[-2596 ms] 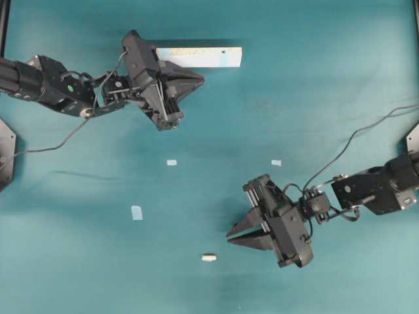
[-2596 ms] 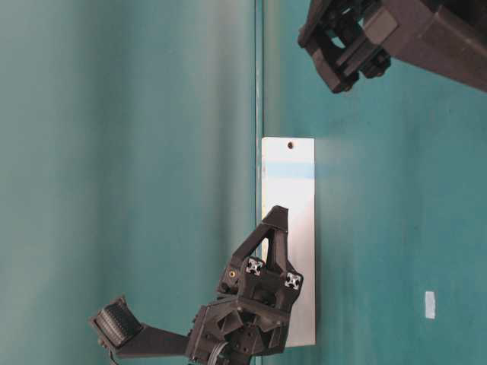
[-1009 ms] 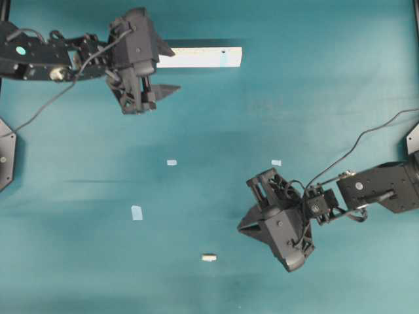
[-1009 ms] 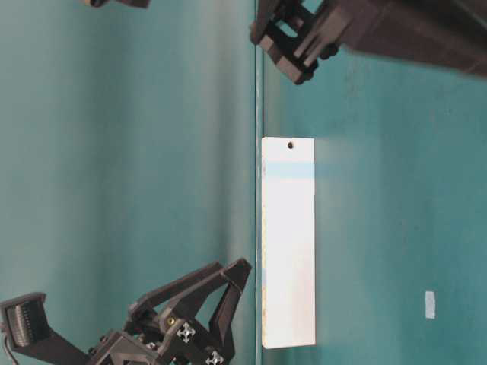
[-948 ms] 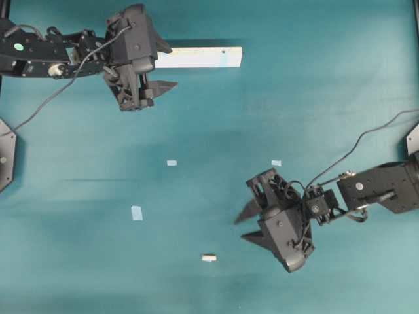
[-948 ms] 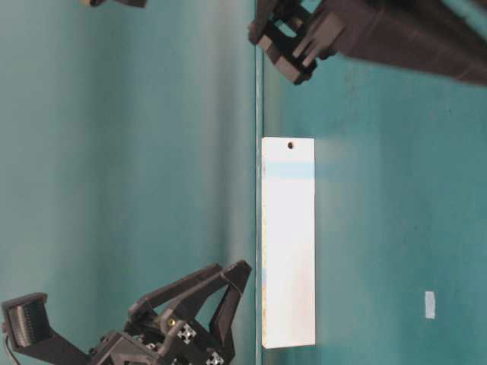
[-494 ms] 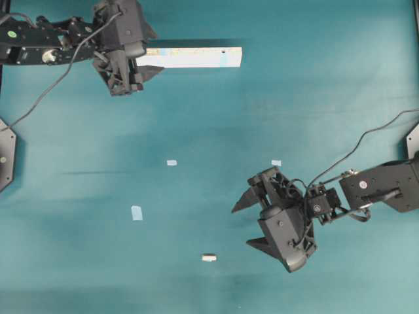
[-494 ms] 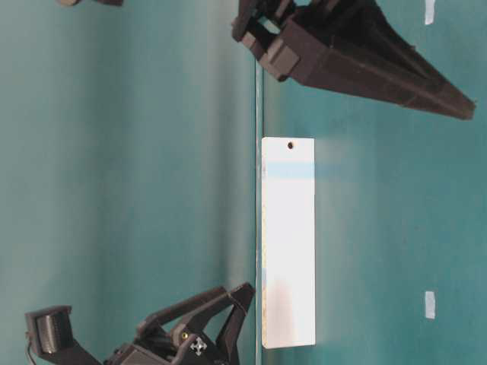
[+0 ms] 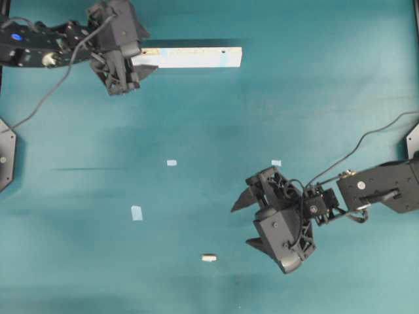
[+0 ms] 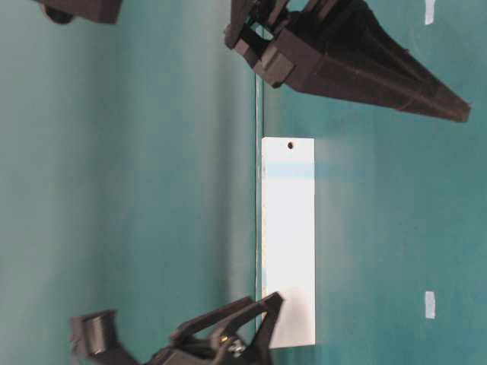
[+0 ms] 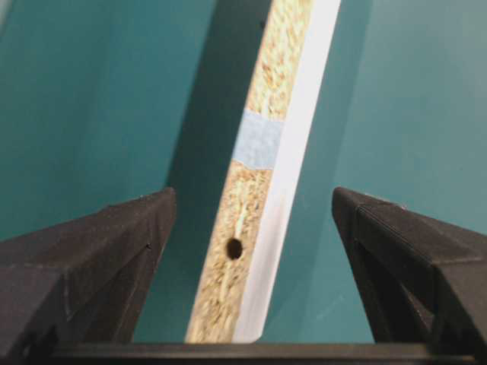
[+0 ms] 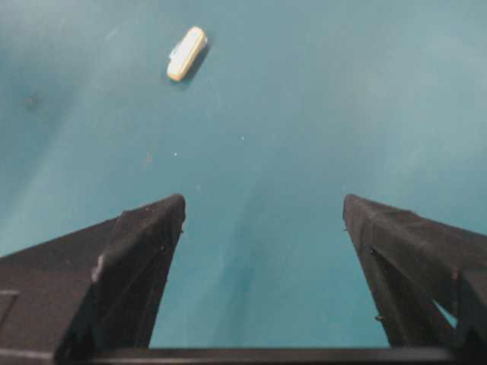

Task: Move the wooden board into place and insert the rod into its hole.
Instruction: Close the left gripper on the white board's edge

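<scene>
Both hands spread: left hand (image 9: 145,65) reached wooden board (image 9: 193,57); right hand (image 9: 243,222) opened.

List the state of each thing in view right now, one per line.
Wooden board: flat on the table, not gripped.
Hole: empty.
Rod: lying loose on the table, apart from the board.
Left gripper: open, at the board's left end.
Right gripper: open, holding nothing, near the rod.

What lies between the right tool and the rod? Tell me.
Nothing: only bare teal table lies between the open right tool and the rod. The right wrist view shows it; the overhead view agrees.
</scene>
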Controlling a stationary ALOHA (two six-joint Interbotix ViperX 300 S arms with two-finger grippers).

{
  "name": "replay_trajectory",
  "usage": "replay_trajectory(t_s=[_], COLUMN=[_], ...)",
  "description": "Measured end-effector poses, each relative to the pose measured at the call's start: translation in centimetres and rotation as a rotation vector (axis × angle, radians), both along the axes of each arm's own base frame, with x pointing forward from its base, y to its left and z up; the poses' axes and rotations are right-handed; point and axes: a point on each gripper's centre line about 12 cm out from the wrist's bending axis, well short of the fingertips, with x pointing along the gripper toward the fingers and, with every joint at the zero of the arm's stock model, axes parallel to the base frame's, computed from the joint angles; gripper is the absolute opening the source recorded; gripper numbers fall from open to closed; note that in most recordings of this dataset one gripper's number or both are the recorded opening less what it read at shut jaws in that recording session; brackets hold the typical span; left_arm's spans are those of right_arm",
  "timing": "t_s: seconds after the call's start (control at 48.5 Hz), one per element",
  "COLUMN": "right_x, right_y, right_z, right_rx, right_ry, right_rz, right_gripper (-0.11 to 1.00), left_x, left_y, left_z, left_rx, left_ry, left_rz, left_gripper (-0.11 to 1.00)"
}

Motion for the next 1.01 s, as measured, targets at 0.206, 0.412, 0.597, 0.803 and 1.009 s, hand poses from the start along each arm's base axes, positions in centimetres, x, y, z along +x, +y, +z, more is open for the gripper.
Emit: replay_trajectory(t_s=[0.206, 0.412, 0.597, 0.803, 1.009], right_x=[0.0, 0.0, -0.1, -0.2, -0.2], right_y=[0.0, 0.0, -0.1, -0.1, -0.1], right_z=[-0.1, -0.1, -0.2, -0.3, -0.4], right_rx=[-0.009, -0.01, -0.016, -0.016, -0.017], right_ry=[0.018, 0.024, 0.04, 0.048, 0.051], right_rz=[-0.001, -0.003, -0.004, -0.006, -0.006], right_gripper=[0.97, 0.97, 0.97, 0.97, 0.97], left_x=[1.3, 2.4, 3.0, 3.3, 3.4], left_y=[0.8, 1.0, 0.5, 0.5, 0.5], left_z=[-0.9, -2.0, -3.2, -3.3, -3.2], left_rx=[-0.007, -0.015, -0.029, -0.029, -0.027], left_ry=[0.012, 0.029, 0.054, 0.054, 0.046], left_rz=[0.0, -0.009, -0.029, -0.032, -0.031], left_gripper=[0.91, 0.91, 0.91, 0.91, 0.86])
